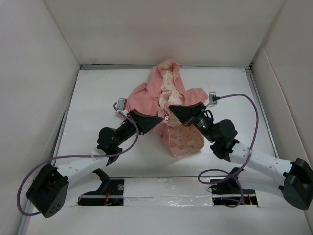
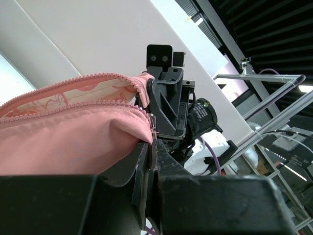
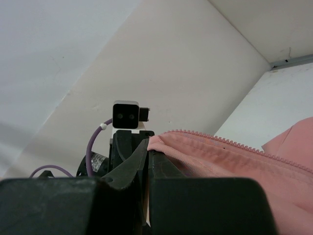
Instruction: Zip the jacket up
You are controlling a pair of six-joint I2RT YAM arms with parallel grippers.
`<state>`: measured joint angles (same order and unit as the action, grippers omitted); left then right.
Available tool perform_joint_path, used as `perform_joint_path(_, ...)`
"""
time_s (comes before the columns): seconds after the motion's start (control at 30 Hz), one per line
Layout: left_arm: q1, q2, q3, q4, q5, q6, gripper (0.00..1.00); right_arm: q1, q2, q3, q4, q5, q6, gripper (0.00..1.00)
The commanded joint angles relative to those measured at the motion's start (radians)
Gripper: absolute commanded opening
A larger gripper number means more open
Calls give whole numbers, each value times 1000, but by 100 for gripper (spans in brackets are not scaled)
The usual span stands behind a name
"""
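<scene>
Jacket (image 1: 146, 95) spread on the table (image 1: 98, 98), mid-width toward the far edge, hood farthest, front open, cream lining (image 1: 183, 139) showing. Pinched at the zipper (image 1: 167, 117) from both sides: left gripper (image 1: 160, 119) clamped on one pink front edge, right gripper (image 1: 171, 108) clamped on the other, tips nearly meeting.

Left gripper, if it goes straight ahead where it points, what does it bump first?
Most likely the right gripper, facing the left gripper just past the jacket fabric both pinch; the gap is hard to judge.
</scene>
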<state>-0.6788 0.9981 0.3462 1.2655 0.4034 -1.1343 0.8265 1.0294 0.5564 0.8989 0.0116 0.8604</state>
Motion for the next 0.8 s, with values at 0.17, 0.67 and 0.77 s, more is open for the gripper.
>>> perform_joint_path(0.17,1,-10,13,701,9,11,0,10,6,10,80,11,9,0)
perform_joint_path(0.67,1,-1,16,726,-5,19,0,10,-5,-12,94,10,20,0)
perform_joint_path(0.77,1,-1,13,727,-11,21,0,10,-8,-15,97,10,23,0)
